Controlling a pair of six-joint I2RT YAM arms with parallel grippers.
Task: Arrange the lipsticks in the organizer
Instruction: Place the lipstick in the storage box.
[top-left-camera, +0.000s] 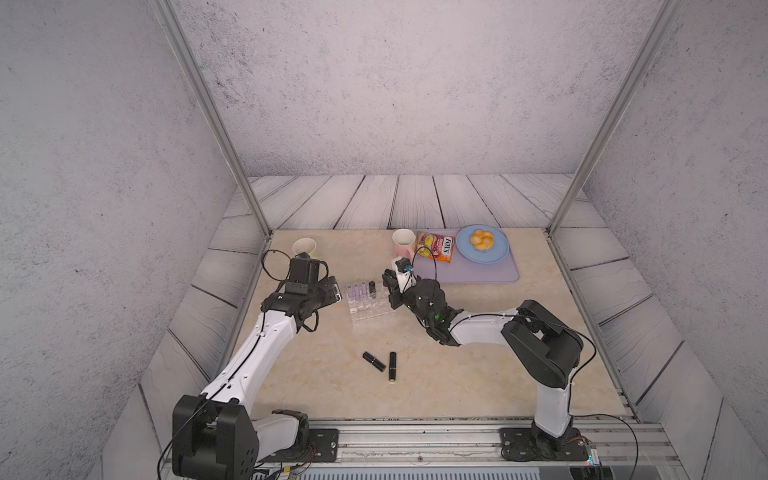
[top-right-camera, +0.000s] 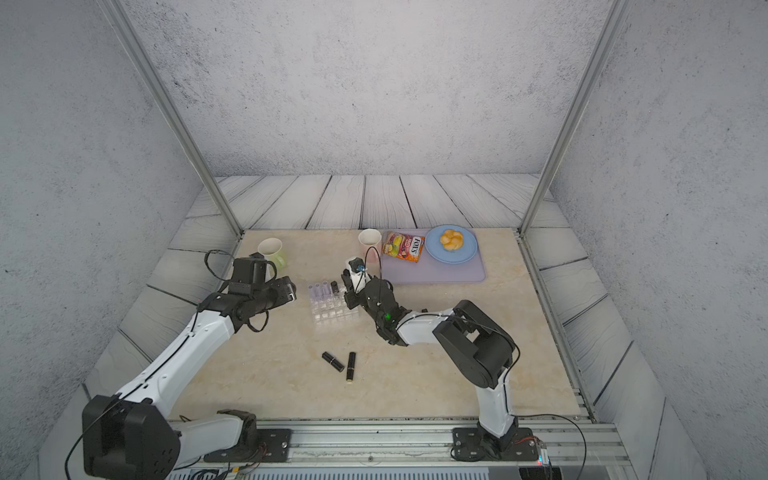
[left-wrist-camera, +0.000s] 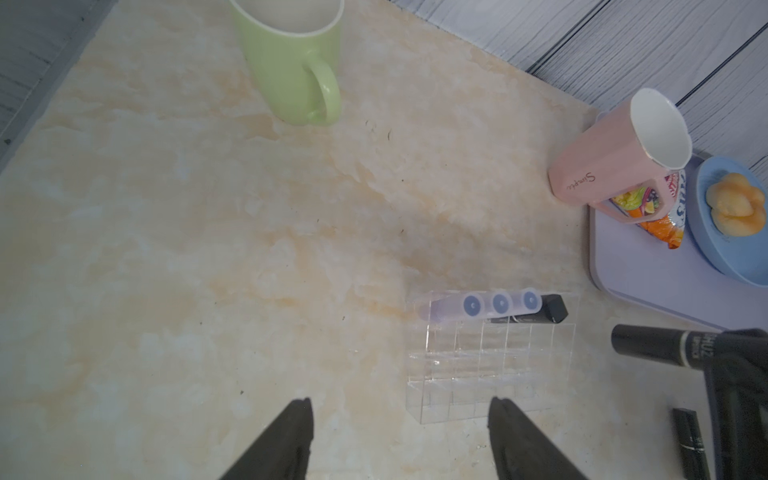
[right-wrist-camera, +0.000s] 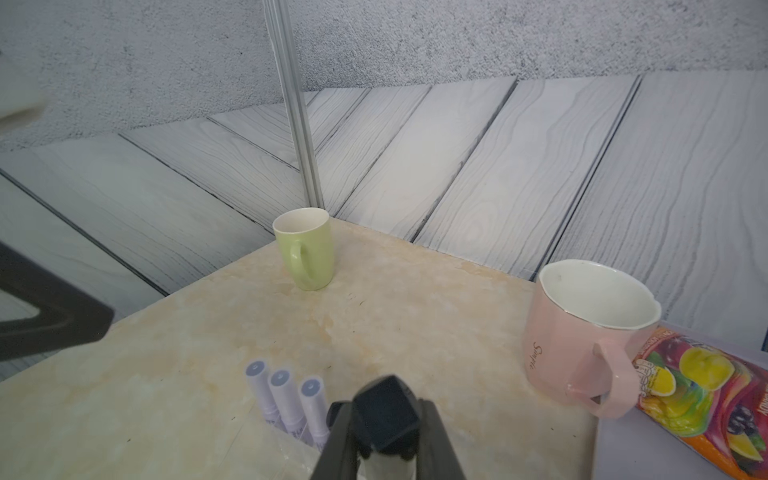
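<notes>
Right wrist view: right gripper clamps black lipstick, body mostly hidden.

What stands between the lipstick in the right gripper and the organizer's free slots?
Nothing visible does. The right gripper holds a black lipstick beside the organizer, whose front rows look empty; the four standing lipsticks occupy only part of its back row.

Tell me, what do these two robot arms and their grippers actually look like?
The left arm and right arm have smooth white shells between chunky black joints, on black plates bolted to a silver rail. Thin black cables run along them, looping near the wrists. A green light glows on the right wrist. The left gripper and right gripper each have two tapering black fingers.
</notes>
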